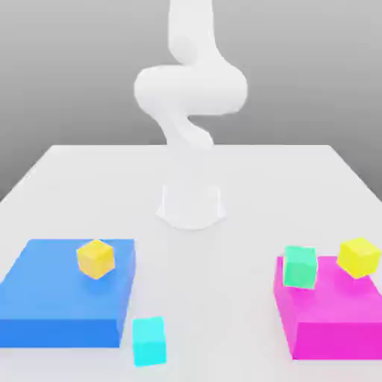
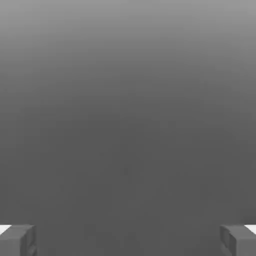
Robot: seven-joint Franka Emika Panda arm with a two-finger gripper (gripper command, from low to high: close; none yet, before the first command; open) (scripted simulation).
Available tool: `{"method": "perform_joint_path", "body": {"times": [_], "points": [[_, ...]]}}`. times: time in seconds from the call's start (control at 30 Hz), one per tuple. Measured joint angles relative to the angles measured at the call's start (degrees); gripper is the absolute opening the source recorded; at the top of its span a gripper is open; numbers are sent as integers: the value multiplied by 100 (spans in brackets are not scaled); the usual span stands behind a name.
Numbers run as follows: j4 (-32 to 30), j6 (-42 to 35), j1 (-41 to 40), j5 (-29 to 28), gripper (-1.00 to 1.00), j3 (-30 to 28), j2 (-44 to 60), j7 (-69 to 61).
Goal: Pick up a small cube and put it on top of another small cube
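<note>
A flat white table (image 1: 186,168) stands before a plain grey backdrop, with the white robot arm (image 1: 190,89) mounted at its middle. A flat blue block (image 1: 52,298) lies toward the exterior view's left and carries a small yellow cube (image 1: 95,259). A flat magenta block (image 1: 332,317) lies toward the exterior view's right and carries a small mint-green cube (image 1: 300,266) and a second small yellow cube (image 1: 359,257). The small plain cyan cube (image 1: 148,341) rests on the table itself, just beside the blue block's near corner. In the hand view the gripper (image 2: 128,240) has its jaws spread wide with nothing between them.

Hazards: the cyan cube sits close to the blue block, so a descending finger may strike that block's edge. An off-centre closure could push the cube aside. Uneven placement may topple the stack.
</note>
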Motion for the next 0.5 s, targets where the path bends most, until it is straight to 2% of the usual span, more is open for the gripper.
{"method": "perform_joint_path", "body": {"times": [0.5], "points": [[-837, 1328, -1294, -207, 0, 817, 2794, 3738]]}}
